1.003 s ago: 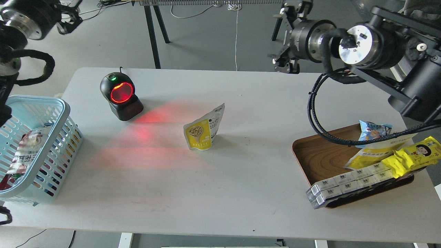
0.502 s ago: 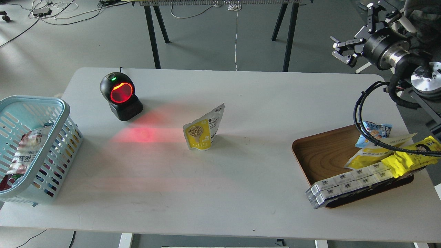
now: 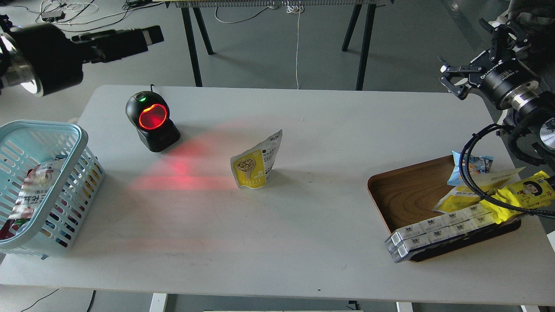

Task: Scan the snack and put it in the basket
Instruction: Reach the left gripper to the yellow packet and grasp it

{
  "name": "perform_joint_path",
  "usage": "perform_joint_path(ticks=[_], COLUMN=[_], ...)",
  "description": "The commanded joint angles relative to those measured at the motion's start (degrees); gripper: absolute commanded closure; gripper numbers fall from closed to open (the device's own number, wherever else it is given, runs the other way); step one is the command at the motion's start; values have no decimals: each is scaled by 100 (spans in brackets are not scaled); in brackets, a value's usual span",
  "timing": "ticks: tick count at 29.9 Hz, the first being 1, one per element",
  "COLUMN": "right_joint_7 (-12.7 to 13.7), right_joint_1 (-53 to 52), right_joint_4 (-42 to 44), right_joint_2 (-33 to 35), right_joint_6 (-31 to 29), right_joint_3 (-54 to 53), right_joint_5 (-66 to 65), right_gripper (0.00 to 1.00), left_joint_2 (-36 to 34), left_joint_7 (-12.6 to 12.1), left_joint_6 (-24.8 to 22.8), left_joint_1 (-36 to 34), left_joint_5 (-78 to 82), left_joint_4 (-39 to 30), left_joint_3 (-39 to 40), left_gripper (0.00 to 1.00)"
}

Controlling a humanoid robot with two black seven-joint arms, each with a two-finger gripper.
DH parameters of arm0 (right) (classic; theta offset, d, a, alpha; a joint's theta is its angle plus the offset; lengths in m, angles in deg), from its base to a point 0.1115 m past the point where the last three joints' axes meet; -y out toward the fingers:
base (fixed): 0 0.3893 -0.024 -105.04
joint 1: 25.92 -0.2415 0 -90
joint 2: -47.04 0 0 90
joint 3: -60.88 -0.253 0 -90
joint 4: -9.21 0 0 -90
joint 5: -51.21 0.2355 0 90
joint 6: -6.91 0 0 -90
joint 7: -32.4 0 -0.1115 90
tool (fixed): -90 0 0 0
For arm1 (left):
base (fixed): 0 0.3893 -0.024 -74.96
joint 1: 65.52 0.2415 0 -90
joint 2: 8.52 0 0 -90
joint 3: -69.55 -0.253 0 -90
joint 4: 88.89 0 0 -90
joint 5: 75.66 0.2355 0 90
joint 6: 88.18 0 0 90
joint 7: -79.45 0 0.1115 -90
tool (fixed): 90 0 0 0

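While both arms hang high at the far corners, the snack [image 3: 256,162] stands upright near the middle of the table [image 3: 277,242], its long axis vertical, just right of the scanner's [image 3: 151,121] red beam and well apart from the basket [image 3: 82,143] at the left edge. Neither arm is close: the right gripper [image 3: 472,71], fingers spread and empty, sits far right, while the left gripper [image 3: 149,34] points rightward above the scanner, its fingers too indistinct to tell, yet appears the likelier candidate.

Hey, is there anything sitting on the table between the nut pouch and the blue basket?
Nothing visible does. The nut pouch stands upright mid-table, and the table between it and the blue basket is bare. The scanner sits farther back, off that line.
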Motion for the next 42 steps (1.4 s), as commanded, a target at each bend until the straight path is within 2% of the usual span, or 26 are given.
perform_joint_path(ticks=[1, 7, 11, 15, 25, 35, 40, 42], right_joint_7=[-3, -3, -3, -3, 6, 6, 6, 6], right_joint_1=[16, 16, 16, 16, 8, -10, -10, -1], right_joint_4=[50, 50, 50, 50, 15, 15, 15, 15], right_joint_2=[-27, -27, -27, -18, -27, -27, -27, -27], right_joint_6=[19, 37, 45, 45, 63, 63, 63, 63], right_joint_3=[10, 18, 18, 36, 71, 71, 71, 71], right_joint_5=[-13, -13, -21, -21, -21, -21, -21, -21], right_gripper=[2, 2, 2, 2, 2, 2, 2, 2], left_joint_2=[417, 1190, 1735, 2130, 2983, 3274, 3327, 3344], left_joint_7=[-1, 43, -71, -159, -159, -133, -133, -133], left_joint_6=[132, 202, 202, 176, 158, 141, 167, 167], left_joint_1=[73, 767, 1145, 1242, 1374, 1778, 1814, 1822], left_joint_5=[1137, 3071, 3967, 4706, 5560, 5703, 5703, 5703], left_joint_4=[-8, -78, -78, 27, 835, 1196, 1240, 1249], left_joint_3=[-245, -307, -307, -290, -281, -237, -202, -202], left_gripper=[0, 0, 0, 0, 2, 3, 16, 28])
